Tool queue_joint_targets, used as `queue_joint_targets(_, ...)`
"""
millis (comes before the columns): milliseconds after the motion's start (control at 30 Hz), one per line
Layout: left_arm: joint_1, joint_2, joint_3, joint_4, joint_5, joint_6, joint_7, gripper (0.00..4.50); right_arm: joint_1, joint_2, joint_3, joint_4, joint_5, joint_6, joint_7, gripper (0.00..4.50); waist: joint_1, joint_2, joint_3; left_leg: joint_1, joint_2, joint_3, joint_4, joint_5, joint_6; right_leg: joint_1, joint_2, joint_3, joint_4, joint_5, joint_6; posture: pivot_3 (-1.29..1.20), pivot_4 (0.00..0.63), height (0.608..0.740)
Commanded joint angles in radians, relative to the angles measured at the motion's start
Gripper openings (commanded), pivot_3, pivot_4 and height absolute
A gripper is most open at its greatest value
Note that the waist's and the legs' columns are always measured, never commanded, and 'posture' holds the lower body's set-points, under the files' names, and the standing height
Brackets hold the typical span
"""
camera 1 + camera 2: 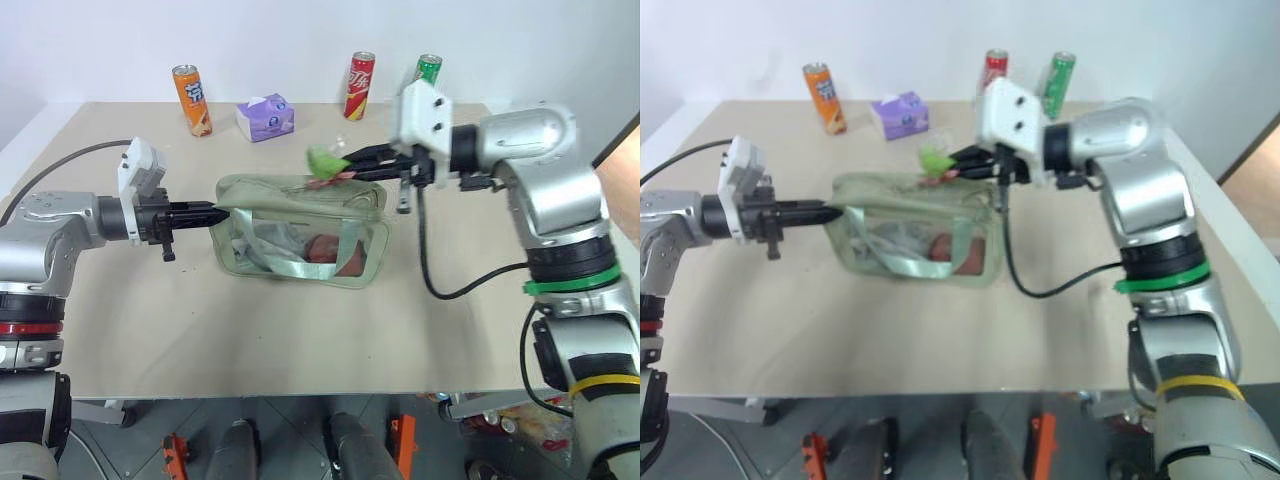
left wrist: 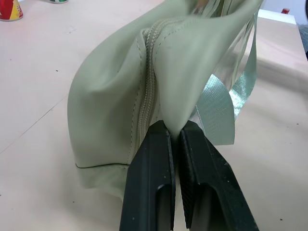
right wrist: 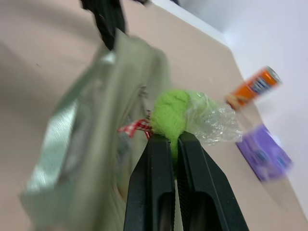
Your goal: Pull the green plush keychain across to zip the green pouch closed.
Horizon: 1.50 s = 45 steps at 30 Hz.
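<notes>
- The pouch [image 1: 300, 235] is standing on the bench [image 1: 300, 340] at the centre of the left eye view, its clear window panel facing the camera and a pale green strap draping down across that panel.
- The left end effector [image 1: 205, 213] is reaching in from the left of the frame; its two black fingers [image 2: 149, 192] are pressing together on the fabric at the pouch's left end, just beside the zipper line, as the left wrist view is showing.
- The right end effector [image 1: 345, 165] is reaching in from the upper right of the frame, and its fingers [image 3: 156, 192] are clamping shut on the plush keychain [image 1: 324, 160].
- The plush keychain is sitting just above the pouch's top edge, toward its right half, slightly above centre of the frame.
- In the right wrist view a crinkled bit of clear wrap and a small red-and-white checked tag are showing beside the plush keychain.
- An orange can [image 1: 191, 99], a purple tissue box [image 1: 265, 117], a red can [image 1: 360, 85] and a green can [image 1: 428, 68] are standing along the far edge of the bench, at the top of the frame, well apart from the pouch.
</notes>
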State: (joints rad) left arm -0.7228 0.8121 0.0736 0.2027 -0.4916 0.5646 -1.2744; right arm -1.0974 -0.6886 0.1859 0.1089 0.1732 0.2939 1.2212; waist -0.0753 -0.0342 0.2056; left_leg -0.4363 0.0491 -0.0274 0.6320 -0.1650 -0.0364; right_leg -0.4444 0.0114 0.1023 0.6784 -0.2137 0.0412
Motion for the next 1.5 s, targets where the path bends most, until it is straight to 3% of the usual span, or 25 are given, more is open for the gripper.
queue_joint_targets(33,-0.013,0.001,0.002,0.006,0.004,-0.01,-0.007,0.0,0.002,-0.058,-0.042,0.03,-0.045,-0.037,-0.031,0.01,0.0,0.0,0.0,0.0,0.0,0.0,0.0,0.0,0.0,0.0,0.0,0.0,0.0,0.0,0.0,0.0,0.15,0.74)
queue_joint_targets(800,-0.014,0.005,0.001,0.011,0.007,-0.005,-0.019,0.0,0.214,-0.39,-0.08,0.011,-0.112,-0.078,0.027,0.01,0.0,0.0,0.0,0.001,-0.001,0.001,0.0,0.0,0.0,0.0,-0.001,0.002,0.0,-0.001,0.001,0.0,0.15,0.74)
queue_joint_targets(1100,-0.016,0.007,0.001,0.008,0.005,0.001,-0.017,0.0,0.353,-0.315,-0.047,-0.131,-0.1,-0.012,-0.015,0.01,0.0,0.0,0.0,0.001,-0.001,0.001,0.0,0.0,0.0,0.001,-0.001,0.002,0.0,-0.001,0.001,0.0,0.15,0.74)
queue_joint_targets(1500,-0.002,0.016,0.012,-0.014,-0.001,0.021,-0.009,0.0,0.402,-0.184,0.069,-0.185,-0.177,-0.008,-0.044,0.01,0.0,0.0,0.0,0.002,-0.001,0.001,0.001,0.0,0.0,0.001,0.0,0.002,0.0,0.0,0.001,0.0,0.15,0.74)
